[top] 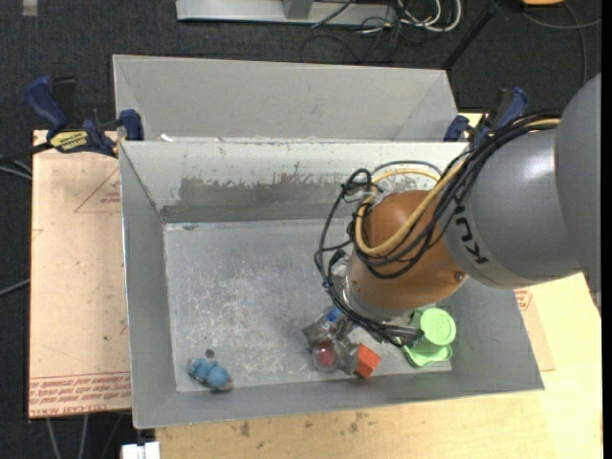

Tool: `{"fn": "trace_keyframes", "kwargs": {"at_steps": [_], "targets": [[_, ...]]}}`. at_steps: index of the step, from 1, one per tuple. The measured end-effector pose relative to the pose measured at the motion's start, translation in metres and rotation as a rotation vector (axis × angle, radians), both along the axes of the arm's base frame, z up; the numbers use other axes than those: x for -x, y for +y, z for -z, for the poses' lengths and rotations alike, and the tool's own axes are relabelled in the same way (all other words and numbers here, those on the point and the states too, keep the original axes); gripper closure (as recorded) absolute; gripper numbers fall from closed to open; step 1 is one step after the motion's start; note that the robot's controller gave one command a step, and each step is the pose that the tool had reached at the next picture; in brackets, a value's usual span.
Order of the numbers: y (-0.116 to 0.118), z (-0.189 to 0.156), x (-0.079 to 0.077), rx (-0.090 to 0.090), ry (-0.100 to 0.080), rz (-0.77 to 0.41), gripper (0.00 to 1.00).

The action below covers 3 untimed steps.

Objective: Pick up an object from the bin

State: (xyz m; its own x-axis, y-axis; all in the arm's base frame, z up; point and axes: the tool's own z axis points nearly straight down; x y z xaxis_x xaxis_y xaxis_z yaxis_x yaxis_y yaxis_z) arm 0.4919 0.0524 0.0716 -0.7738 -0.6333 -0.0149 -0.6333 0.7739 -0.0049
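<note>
**Item 1. Grey metal bin** [239, 285]. Floor scuffed and largely bare. All the contents lay along the front wall.

**Item 2. Arm.** Entered from the right, with an orange cover [402, 256] at the wrist and looped cables [349, 208] across it. It was lowered deep into the front right part of the bin.

**Item 3. Fingers** [323, 337]. Down at floor level under the orange cover and partly hidden by it. How far apart they stood could not be told. Nothing was seen held between them.

**Item 4. Small dark red round piece** [327, 356]. Lay just beside the fingers on the front-wall side and was the nearest thing to them. Whether it touched them could not be told.

**Item 5. Orange-red block** [365, 361]. Lay just right of the red piece, near the fingers and close to the front wall.

**Item 6. Bright green plastic piece with a round top** [432, 337]. Lay to the right of the fingers, beyond the block, partly under the orange cover.

**Item 7. Small blue lump** [210, 374]. Lay well apart from the fingers, far to their left, near the bin's front left corner, alone.
</note>
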Motion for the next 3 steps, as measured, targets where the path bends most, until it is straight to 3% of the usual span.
{"fn": "trace_keyframes", "kwargs": {"at_steps": [1,3], "targets": [[0.001,-0.016,-0.001,0.004,0.012,0.002,1.00],[0.003,-0.054,-0.002,0.004,0.012,0.006,1.00]]}}
